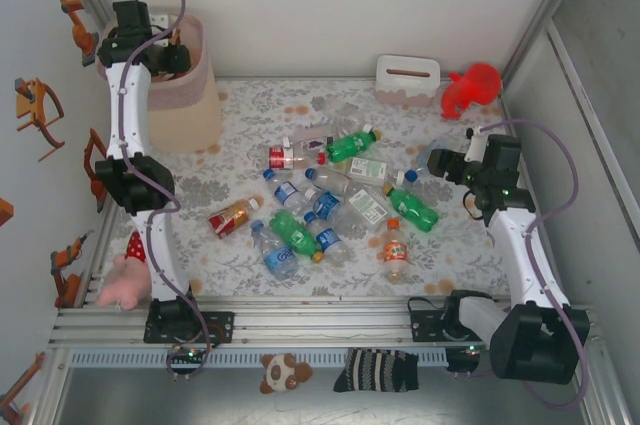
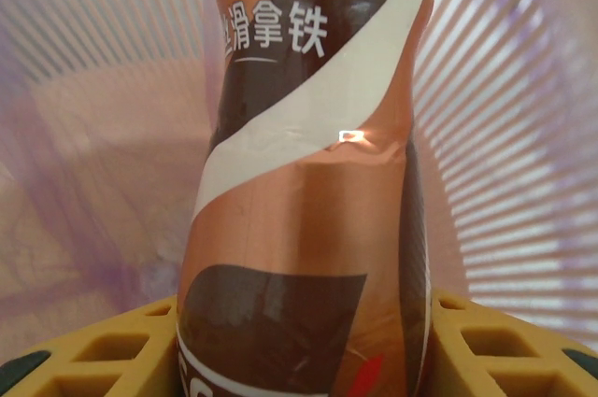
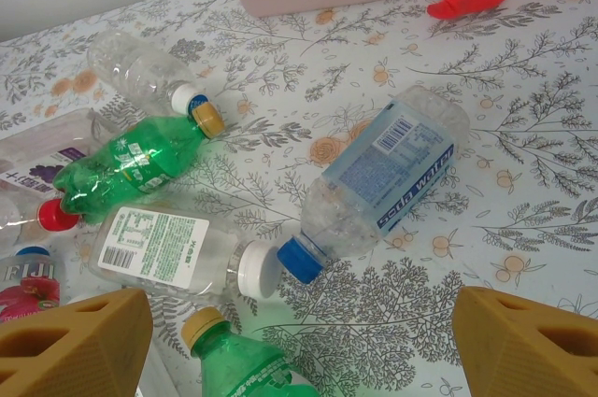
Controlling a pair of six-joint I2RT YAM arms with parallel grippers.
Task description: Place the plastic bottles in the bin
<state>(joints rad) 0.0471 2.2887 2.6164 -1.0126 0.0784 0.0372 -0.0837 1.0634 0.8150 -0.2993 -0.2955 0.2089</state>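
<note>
Presently, left end effector (image 2: pixel 299 348): clamped on brown latte bottle (image 2: pixel 308 182), inside bin (image 1: pixel 195 95) mouth.
Right end effector (image 3: pixel 299 341): spread wide, hovering over clear blue-capped bottle (image 3: pixel 383 182).
Handling: judged light, thin-walled, slick; grip across label band, not cap.
Other bottles (image 1: pixel 293 232): scattered on desk (image 3: pixel 523 135).

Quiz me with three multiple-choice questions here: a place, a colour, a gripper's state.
1. Where is the left gripper? A. at the near edge B. above the bin C. at the far right
2. Cap of the clear blue-labelled bottle before the right gripper? A. blue B. red C. yellow
3. The right gripper is: A. shut on a bottle B. shut, empty C. open, empty
Answers: B, left gripper holds a brown bottle above the bin's pink liner; A, its cap is blue; C, fingers apart, nothing between.
</note>
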